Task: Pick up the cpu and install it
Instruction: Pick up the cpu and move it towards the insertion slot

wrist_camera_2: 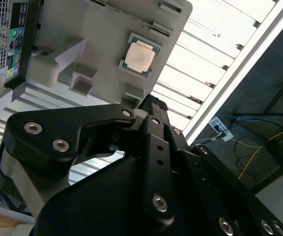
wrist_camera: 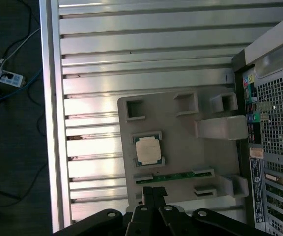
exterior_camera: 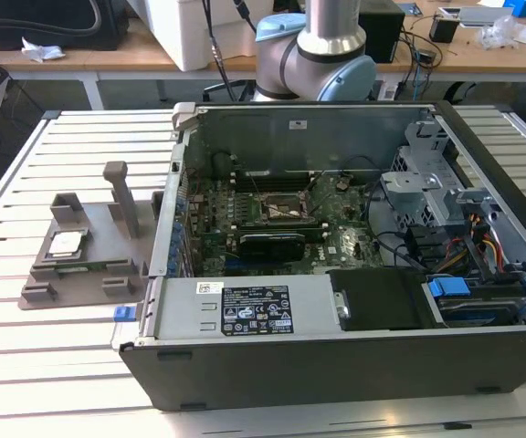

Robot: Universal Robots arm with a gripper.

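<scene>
Closest to the wrist cameras is the gripper (wrist_camera: 154, 192), its black fingers (wrist_camera: 148, 192) pressed together with nothing between them. It hangs above the tray (wrist_camera: 190, 142) with its tip over the edge where a green strip (wrist_camera: 176, 175) lies. The cpu (wrist_camera: 148, 150) is just beyond the tip, apart from it, seated in its square pocket on the tray. I judge the pick to be in hand at its approach stage, with the chip not yet touched. A grasp here would call for the fingers to spread, centre over the chip, square up with two opposite edges and come straight down, since the pocket walls leave little room at the sides. The cpu lies flat, its silvery plate facing up at the cameras and its thin green rim showing all round. Being square, it has no real long axis, and its edges run parallel with the tray's edges. In the second wrist view the cpu (wrist_camera_2: 139, 57) catches a warm glare. In the exterior view the tray (exterior_camera: 80, 278) sits on the slatted table (exterior_camera: 26, 182) at nine o'clock of the open case (exterior_camera: 336, 356), with the cpu (exterior_camera: 66, 243) toward the tray's nine o'clock side. Farther in, the socket (exterior_camera: 286, 208) waits mid-board, at twelve o'clock of the black card (exterior_camera: 272, 245). The arm (exterior_camera: 318, 46) rises at twelve o'clock behind the case.
</scene>
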